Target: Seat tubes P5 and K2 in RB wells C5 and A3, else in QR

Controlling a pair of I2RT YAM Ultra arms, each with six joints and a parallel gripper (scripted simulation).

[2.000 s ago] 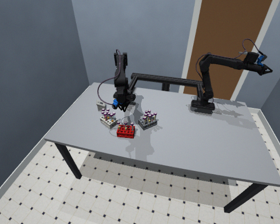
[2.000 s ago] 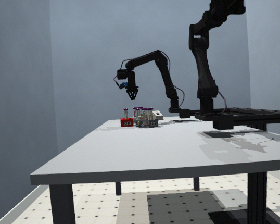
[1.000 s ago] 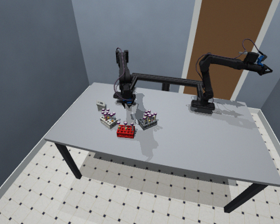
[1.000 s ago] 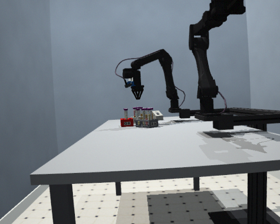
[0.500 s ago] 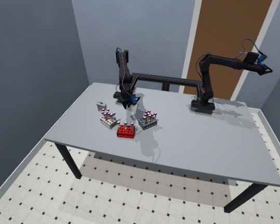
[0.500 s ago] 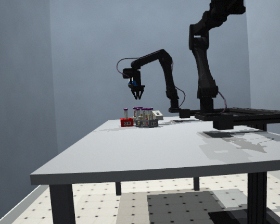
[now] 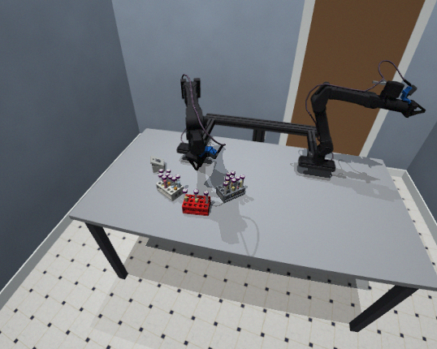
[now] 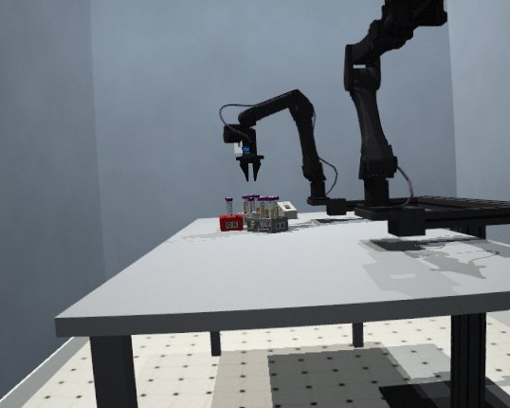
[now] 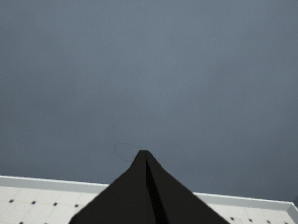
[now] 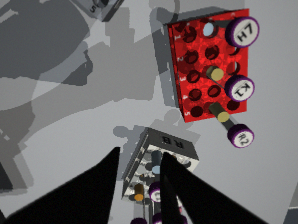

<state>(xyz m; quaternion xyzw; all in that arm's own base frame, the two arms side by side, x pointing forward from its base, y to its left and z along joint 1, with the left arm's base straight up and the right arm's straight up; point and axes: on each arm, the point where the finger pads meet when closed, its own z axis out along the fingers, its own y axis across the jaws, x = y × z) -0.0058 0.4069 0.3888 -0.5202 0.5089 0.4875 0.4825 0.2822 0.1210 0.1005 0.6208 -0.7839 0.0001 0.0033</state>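
Grey rack RA (image 7: 226, 197) (image 10: 104, 14) holds several purple-capped tubes; white rack RB (image 7: 164, 191) (image 10: 162, 137) also holds several. Red rack QR (image 7: 196, 210) (image 8: 225, 223) (image 10: 201, 44) holds tubes H7 (image 10: 242, 32), K1 (image 10: 241, 88) and R2 (image 10: 240, 136). P5 and K2 cannot be made out by their caps in these views. My right gripper (image 7: 196, 168) (image 8: 251, 180) (image 10: 140, 157) is partly open and empty, pointing down high above the bench near the racks. My left gripper (image 7: 424, 109) (image 9: 143, 158) is shut and empty, raised far from the racks.
A pale box (image 7: 157, 164) (image 8: 287, 209) stands behind RB, near the right arm's base; its lamp state cannot be told. QR stands nearer the table's front edge, between RB and RA. The left arm's base (image 7: 316, 165) is well to the right in the top view.
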